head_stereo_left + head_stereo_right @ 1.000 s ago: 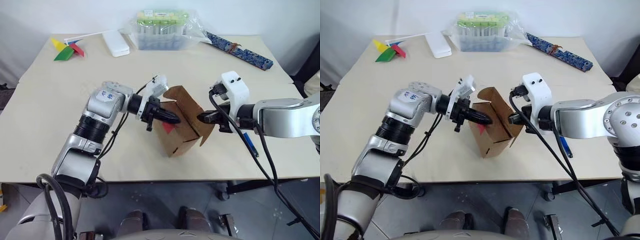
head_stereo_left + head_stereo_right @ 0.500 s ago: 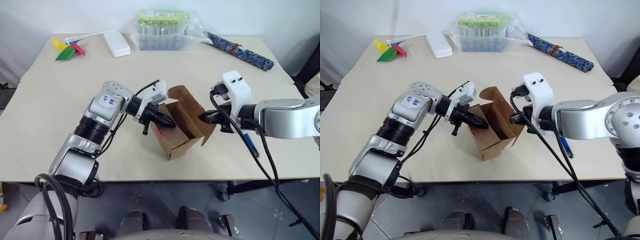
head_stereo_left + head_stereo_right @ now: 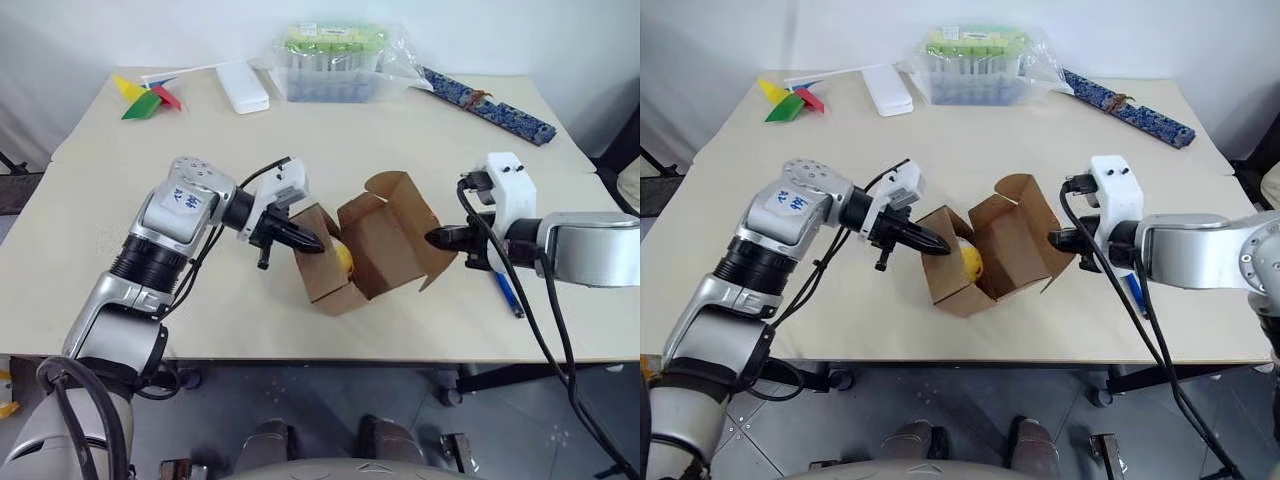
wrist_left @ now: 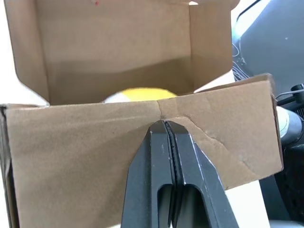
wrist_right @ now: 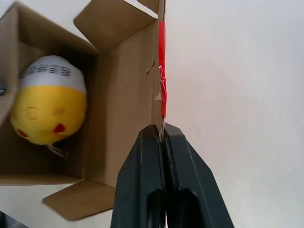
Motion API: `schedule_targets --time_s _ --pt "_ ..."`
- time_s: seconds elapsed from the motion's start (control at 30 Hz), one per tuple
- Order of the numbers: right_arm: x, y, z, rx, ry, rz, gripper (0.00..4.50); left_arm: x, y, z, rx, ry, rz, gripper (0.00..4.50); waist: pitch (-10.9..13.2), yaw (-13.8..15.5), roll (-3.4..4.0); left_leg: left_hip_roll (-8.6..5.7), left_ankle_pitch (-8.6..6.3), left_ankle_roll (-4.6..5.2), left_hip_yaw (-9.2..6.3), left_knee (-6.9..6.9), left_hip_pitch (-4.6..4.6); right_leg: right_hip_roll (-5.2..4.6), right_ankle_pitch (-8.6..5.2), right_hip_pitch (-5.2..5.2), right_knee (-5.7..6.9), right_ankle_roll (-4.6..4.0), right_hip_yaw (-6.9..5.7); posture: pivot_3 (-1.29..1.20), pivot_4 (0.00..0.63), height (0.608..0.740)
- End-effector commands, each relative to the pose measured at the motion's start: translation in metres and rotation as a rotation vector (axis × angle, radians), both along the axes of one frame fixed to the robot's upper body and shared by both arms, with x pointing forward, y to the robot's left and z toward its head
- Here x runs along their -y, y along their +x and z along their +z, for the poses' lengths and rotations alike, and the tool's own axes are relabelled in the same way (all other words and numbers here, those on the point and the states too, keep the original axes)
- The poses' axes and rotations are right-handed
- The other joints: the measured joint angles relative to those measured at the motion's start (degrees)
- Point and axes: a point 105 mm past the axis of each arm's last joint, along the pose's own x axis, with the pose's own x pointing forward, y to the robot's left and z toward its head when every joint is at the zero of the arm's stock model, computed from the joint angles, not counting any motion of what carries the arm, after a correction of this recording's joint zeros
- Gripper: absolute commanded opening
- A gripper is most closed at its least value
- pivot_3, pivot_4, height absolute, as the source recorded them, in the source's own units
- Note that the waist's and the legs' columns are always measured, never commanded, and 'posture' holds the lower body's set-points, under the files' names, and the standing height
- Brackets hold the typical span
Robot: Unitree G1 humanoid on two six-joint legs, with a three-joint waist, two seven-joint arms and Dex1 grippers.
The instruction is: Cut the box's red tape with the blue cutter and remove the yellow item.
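The brown cardboard box stands open near the table's front edge, its lid flap spread to the right. Inside lies the yellow item, egg-shaped, yellow with a white end. My left gripper is shut against the outside of the box's left wall. My right gripper is shut on the right flap, where a strip of red tape runs along the flap's edge. The blue cutter lies on the table just in front of my right gripper, partly hidden by its cable.
At the table's far side stand a clear tub with green lids, a flat white case, a paper pinwheel at the far left and a dark blue patterned strip at the far right. The table's front edge runs just below the box.
My two grippers have drawn apart, left to the left and right to the right, only the right one with a flap. The box has spread open and the yellow item now shows inside.
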Motion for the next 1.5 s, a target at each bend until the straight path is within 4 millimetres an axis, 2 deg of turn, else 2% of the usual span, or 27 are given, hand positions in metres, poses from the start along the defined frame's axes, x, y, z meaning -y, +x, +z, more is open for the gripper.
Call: schedule_targets --time_s 0.03,0.37,0.63,0.73,0.93,1.07,1.17,1.33,1.5 --pt "0.014 -0.001 0.011 0.043 0.004 -0.053 0.02 -0.016 0.005 -0.019 -0.032 0.069 0.088 0.0 0.0 0.1 0.0 0.0 0.0 0.0 0.0 0.01 0.0 0.0 0.0 0.0 0.0 0.0 0.0 0.0 0.15 0.74" --pt "0.014 -0.006 -0.019 -0.049 0.041 -0.065 0.02 -0.015 0.009 -0.042 -0.047 0.072 0.145 0.0 0.0 0.0 -0.03 -0.01 0.0 0.01 0.0 0.01 -0.07 0.01 0.01 -0.01 -0.02 0.01 -0.06 0.0 0.15 0.74" --pt "0.001 -0.006 -0.031 -0.07 0.053 -0.004 0.02 0.001 0.023 -0.042 -0.029 0.002 0.19 0.0 0.0 -0.1 -0.04 -0.02 0.0 0.01 0.02 0.01 -0.06 0.01 0.01 -0.01 -0.04 0.02 -0.06 0.0 0.15 0.74" --pt "-0.001 -0.006 -0.042 -0.091 0.06 0.002 0.02 0.003 0.024 -0.044 -0.028 -0.006 0.192 0.0 0.0 -0.1 -0.04 -0.03 0.0 0.01 0.04 -0.02 -0.06 0.01 0.01 -0.02 -0.04 0.02 -0.07 0.0 0.15 0.74" --pt "0.009 -0.002 -0.068 -0.092 -0.005 -0.031 0.02 0.006 0.025 -0.047 -0.03 -0.009 0.187 0.0 0.0 -0.1 -0.03 -0.09 0.0 0.01 0.07 -0.03 -0.06 0.01 0.01 -0.02 -0.04 0.03 -0.08 0.0 0.15 0.74" --pt "0.015 0.008 -0.064 -0.001 -0.036 -0.062 0.02 0.005 0.023 -0.048 -0.026 0.002 0.175 0.0 0.0 -0.1 -0.04 -0.13 0.01 0.0 0.08 -0.01 -0.05 0.03 0.01 -0.01 -0.03 0.03 -0.07 0.0 0.15 0.74" --pt "0.016 0.007 -0.061 0.02 -0.063 -0.031 0.71 0.003 0.023 -0.049 -0.023 0.01 0.173 0.0 0.0 -0.1 -0.04 -0.13 0.01 0.0 0.08 0.0 -0.04 0.03 0.01 -0.01 -0.01 0.03 -0.06 0.0 0.15 0.74" --pt "0.017 0.006 -0.05 0.074 -0.091 0.006 2.41 0.002 0.023 -0.05 -0.02 0.017 0.17 0.0 0.0 -0.1 -0.03 -0.18 0.01 0.0 0.08 -0.03 -0.05 0.04 0.01 -0.02 -0.02 0.03 -0.08 0.0 0.15 0.74" --pt "0.019 0.001 -0.029 0.181 -0.107 0.05 3.9 0.001 0.022 -0.052 -0.022 0.023 0.165 0.0 0.0 -0.1 -0.03 -0.22 0.01 -0.01 0.07 -0.03 -0.05 0.05 0.02 -0.02 -0.02 0.03 -0.08 0.0 0.15 0.74"
